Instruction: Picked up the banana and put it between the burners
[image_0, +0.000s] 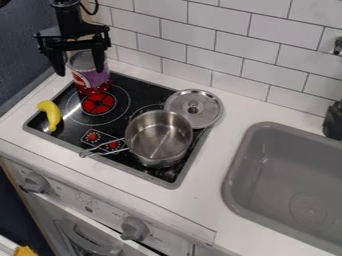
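Fingers (99, 61) of the gripper (80, 72) are held apart — presumably so the banana (52, 114), placed at the edge of the cooktop (137, 86), can be straddled, then set between burners (90, 103).

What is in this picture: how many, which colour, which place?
counter: one, white, around cooktop
cooktop: one, black, left of sink
sink: one, grey, right
burners: at least two, one red-centred, cooktop
banana: one, yellow, cooktop's left edge
can: one, purple and red, cooktop's back left
pot: one, silver, cooktop's right part
lid: one, silver, behind pot
small dials: two, red, cooktop's front
large knobs: two, grey, oven front
tiled wall: one, white, back
object: one, black, right edge
item: one, yellow, bottom-left corner
arm with end effector: one, black, upper left
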